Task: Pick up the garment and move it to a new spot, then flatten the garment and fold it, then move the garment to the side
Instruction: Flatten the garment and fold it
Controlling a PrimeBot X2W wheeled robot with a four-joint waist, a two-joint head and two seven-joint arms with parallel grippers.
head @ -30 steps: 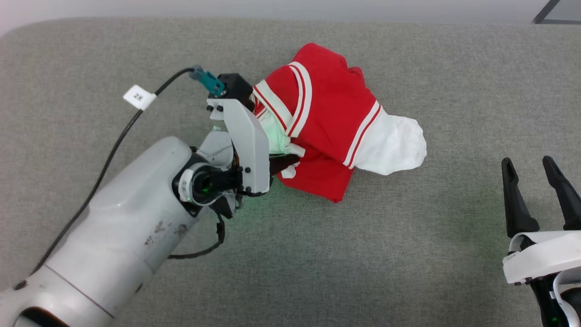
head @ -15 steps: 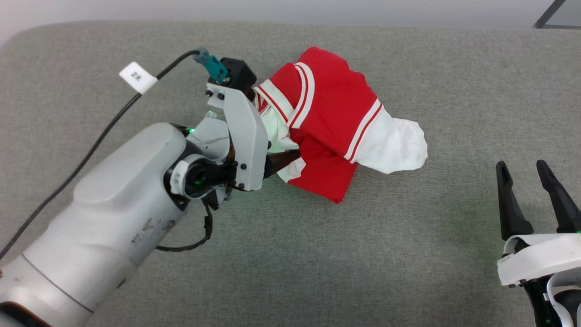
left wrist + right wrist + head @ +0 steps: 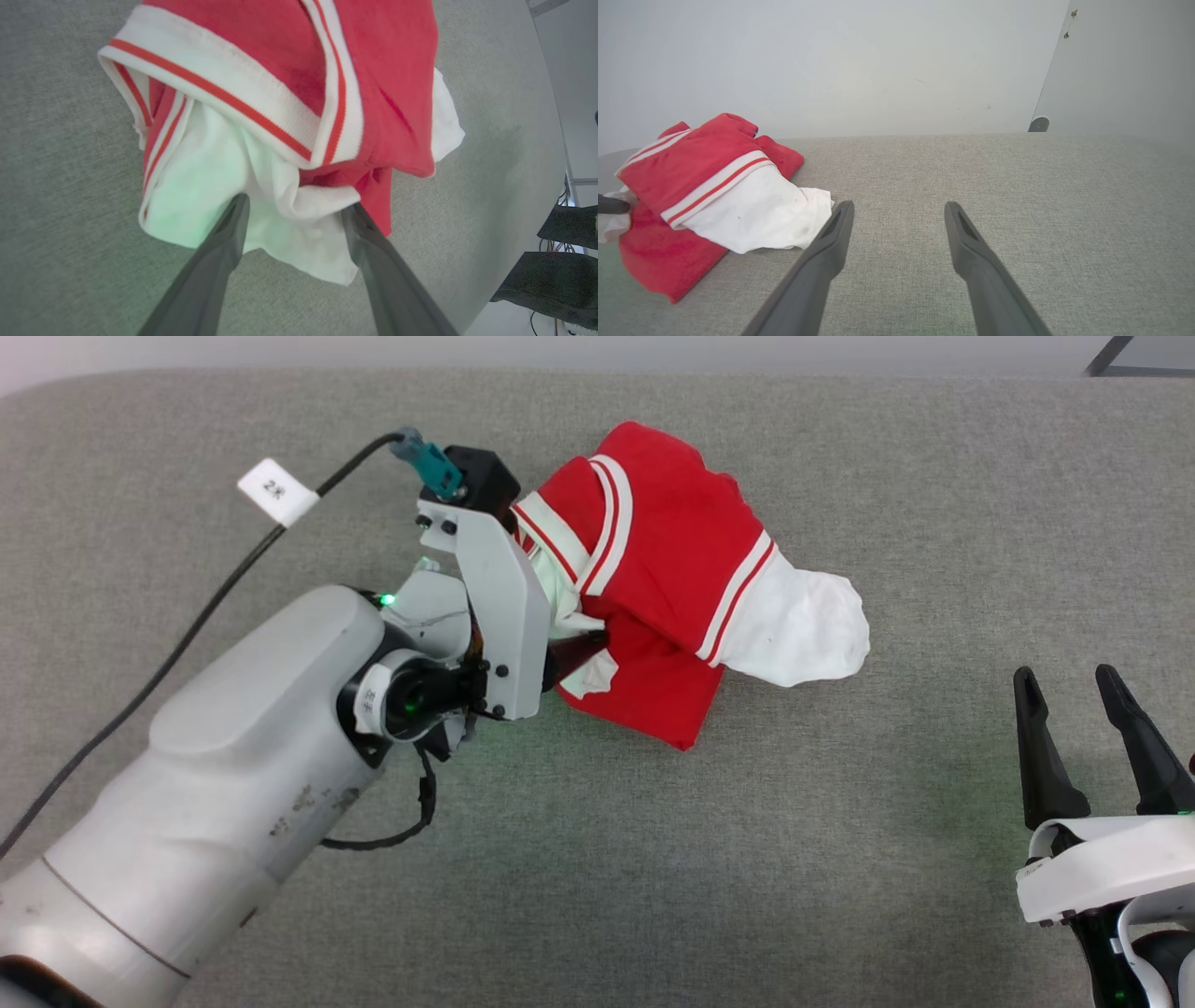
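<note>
In the middle of the gray cloth-covered desk (image 3: 840, 859) lies the garment (image 3: 672, 579), crumpled into a compact heap and not flattened. Its red body is folded over itself, with red-white striped trim running across the top. 1 white sleeve sticks out toward the robot's right side and rests flat on the desk. In the left wrist view the garment (image 3: 289, 70) shows a striped band on top and a bunch of white cloth below it. The lettering is not visible.

The left hand (image 3: 583, 653) is at the garment's left edge. Its 2 fingers stand wide apart, and the bunch of white cloth sits between their tips in the left wrist view (image 3: 295, 205). The tips touch this cloth, but they are not pressed together on it. A green light falls on the white cloth near the fingers.

A black cable (image 3: 187, 635) with a white label (image 3: 277, 491) runs to a teal plug (image 3: 429, 467) on the left wrist.

The right hand (image 3: 1065, 674) is at the lower right, well apart from the garment, with its 2 fingers also wide and nothing between them. In the right wrist view the right hand (image 3: 899, 205) points over bare desk, the garment (image 3: 705, 186) lies to the left, and a pale wall (image 3: 831, 60) stands behind.
</note>
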